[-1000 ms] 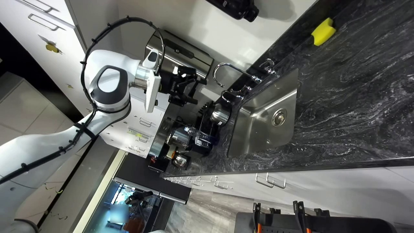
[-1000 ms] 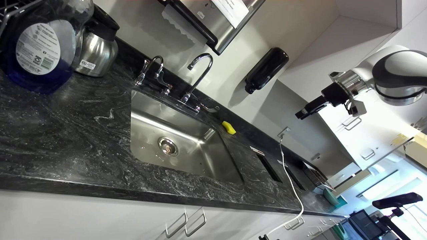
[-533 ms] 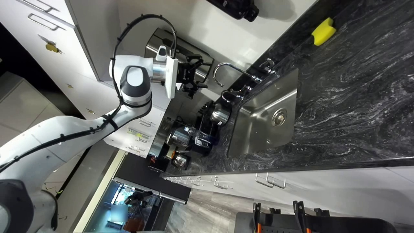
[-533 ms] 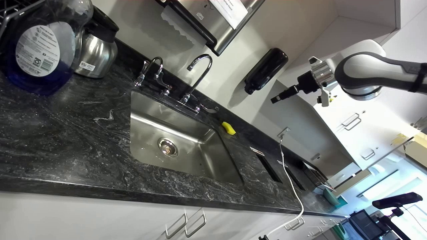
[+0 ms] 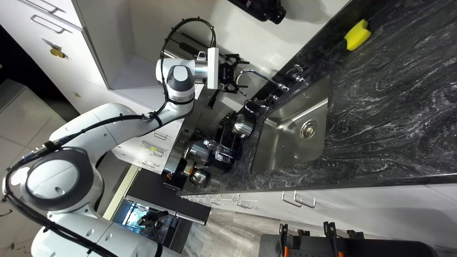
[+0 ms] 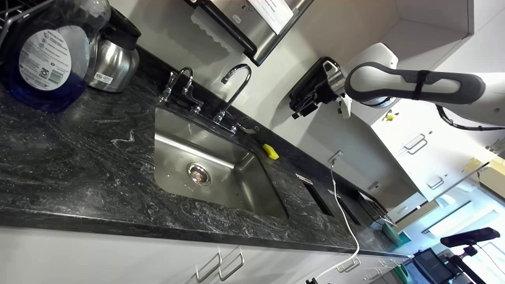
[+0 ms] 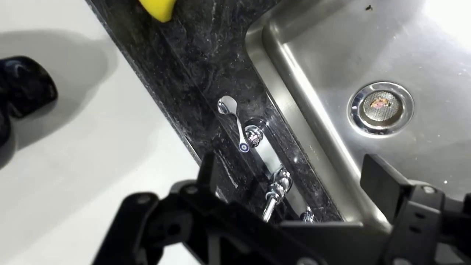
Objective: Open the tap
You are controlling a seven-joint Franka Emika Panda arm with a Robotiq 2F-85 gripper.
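The tap, a chrome faucet with an arched spout, stands behind the sink in both exterior views [image 5: 262,75] [image 6: 238,94]. In the wrist view its spout base [image 7: 278,185] shows between the fingers; the arch is hidden. A chrome lever handle with a blue ring [image 7: 237,123] lies beside it, also visible in both exterior views [image 5: 297,74] [image 6: 248,129]. Another lever [image 6: 191,96] is on the spout's other side. My gripper [image 5: 247,74] is open and empty, raised above the counter near the spout. It also shows in an exterior view [image 6: 303,111] and the wrist view [image 7: 296,176].
Steel sink [image 6: 197,134] below the tap. A smaller gooseneck faucet [image 6: 179,75] stands beside it. A black wall dispenser [image 6: 300,85] is behind my gripper, a steel towel dispenser [image 6: 260,27] above. A yellow sponge [image 6: 270,151], steel thermos [image 6: 114,65] and blue soap bottle [image 6: 47,59] sit on the counter.
My arm has moved toward the tap, bringing the gripper from beside the towel dispenser to near the spout. The wrist has turned. The fingers stay open, and the tap and its levers have not moved.
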